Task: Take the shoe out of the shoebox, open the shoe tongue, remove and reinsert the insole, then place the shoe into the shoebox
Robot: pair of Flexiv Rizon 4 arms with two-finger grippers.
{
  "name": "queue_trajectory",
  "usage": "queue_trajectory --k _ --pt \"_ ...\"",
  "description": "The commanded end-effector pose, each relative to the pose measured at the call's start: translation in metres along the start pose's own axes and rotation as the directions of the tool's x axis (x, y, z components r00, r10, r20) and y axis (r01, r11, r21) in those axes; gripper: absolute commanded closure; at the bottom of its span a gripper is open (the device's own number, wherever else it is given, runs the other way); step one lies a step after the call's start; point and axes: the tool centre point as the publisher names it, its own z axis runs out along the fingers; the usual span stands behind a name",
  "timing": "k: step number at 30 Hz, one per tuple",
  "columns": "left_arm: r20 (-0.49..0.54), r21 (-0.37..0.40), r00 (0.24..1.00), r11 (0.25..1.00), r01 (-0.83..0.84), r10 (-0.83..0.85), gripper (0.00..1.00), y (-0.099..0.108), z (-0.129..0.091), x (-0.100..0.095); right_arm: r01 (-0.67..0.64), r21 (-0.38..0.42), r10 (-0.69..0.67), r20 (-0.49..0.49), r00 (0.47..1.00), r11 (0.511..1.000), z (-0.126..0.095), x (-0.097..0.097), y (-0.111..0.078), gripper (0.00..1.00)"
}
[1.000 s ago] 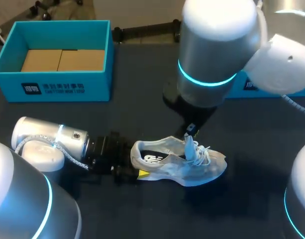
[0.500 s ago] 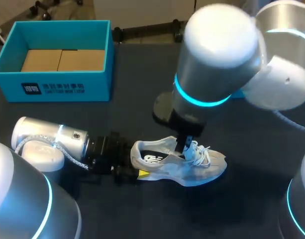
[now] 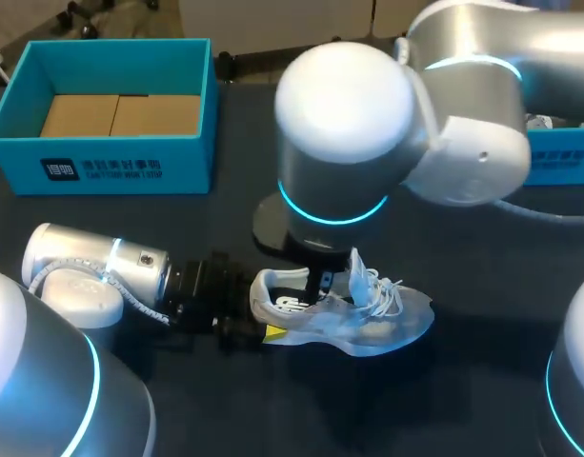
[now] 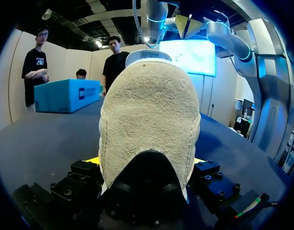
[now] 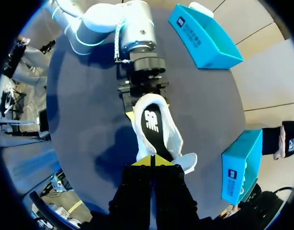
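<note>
Shoe (image 3: pixel 368 324) is out of the box, lower centre of the head view on the dark table (image 3: pixel 482 400), toe pointing right. Left gripper (image 5: pixel 147 110) is clamped on the heel from both sides. The head view hides most of that, but the left wrist view shows the heel wedged between the finger blocks. Right gripper (image 5: pixel 150 160) has its yellow tips pressed together, just over the black insole (image 5: pixel 154 127). Whether they pinch anything can't be told. The head view shows the tongue (image 3: pixel 356 271) standing up. Open teal shoebox (image 3: pixel 110 171) sits upper left, well apart from the shoe.
</note>
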Motion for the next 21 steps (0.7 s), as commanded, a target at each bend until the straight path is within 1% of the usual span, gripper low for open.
queue_trajectory --k 1,8,12,16,21 --pt "0.002 -0.001 1.0 1.0 0.0 0.0 1.0 0.001 0.0 0.002 0.036 0.054 -0.036 -0.008 0.999 0.998 0.025 0.005 0.024 1.0" --pt "0.002 -0.001 1.0 1.0 0.0 0.0 1.0 0.001 0.0 0.002 0.093 0.057 -0.093 0.001 0.996 0.994 0.044 0.007 0.034 1.0" --pt "0.002 -0.001 1.0 1.0 0.0 0.0 1.0 0.001 0.0 0.002 0.121 0.07 -0.121 -0.005 0.993 0.99 0.057 0.005 0.037 1.0" --pt "0.002 -0.001 1.0 1.0 0.0 0.0 1.0 0.001 0.0 0.002 0.129 0.086 -0.128 -0.019 0.992 0.988 0.068 0.004 0.037 1.0" --pt "0.002 -0.001 1.0 1.0 0.0 0.0 1.0 0.001 0.0 0.002 0.144 0.09 -0.141 -0.041 0.989 0.985 0.09 0.0 0.031 1.0"
